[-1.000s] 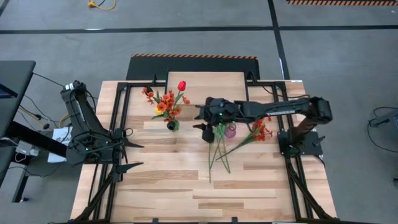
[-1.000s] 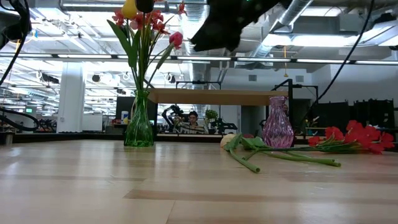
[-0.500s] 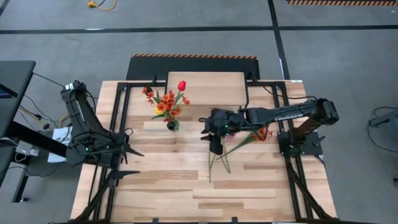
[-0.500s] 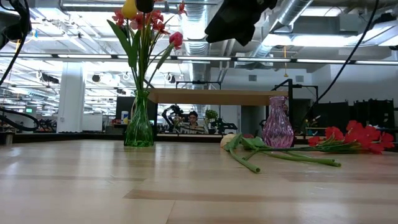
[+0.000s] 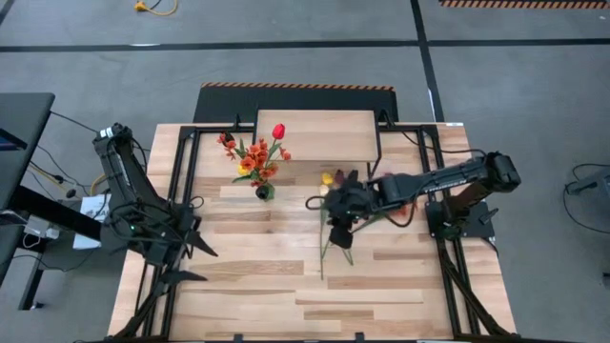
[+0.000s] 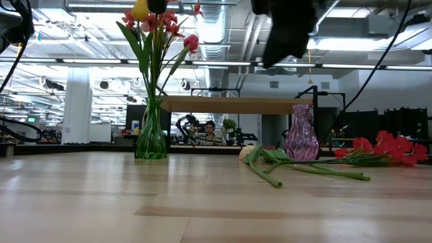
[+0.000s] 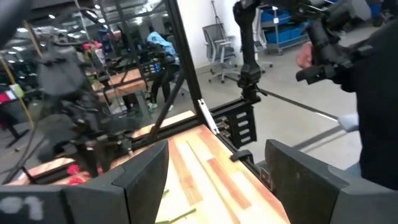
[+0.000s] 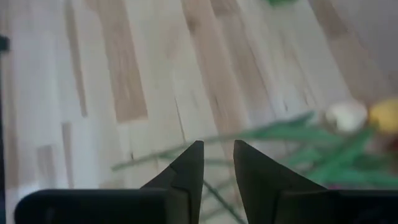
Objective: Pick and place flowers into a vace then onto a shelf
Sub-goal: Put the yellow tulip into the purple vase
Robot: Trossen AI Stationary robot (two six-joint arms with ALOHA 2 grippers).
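Right gripper, fingers nearly closed and empty, hovers over loose flowers lying at table centre, four o'clock of the vase. Light, floppy; grasp mid-stem. Left gripper open.

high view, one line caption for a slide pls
Right gripper above loose flowers on the table; green vase already filled; left gripper waits open.

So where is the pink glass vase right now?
In the low view the pink glass vase stands upright on the wooden table, right of the green glass vase, with loose green-stemmed flowers lying in front.
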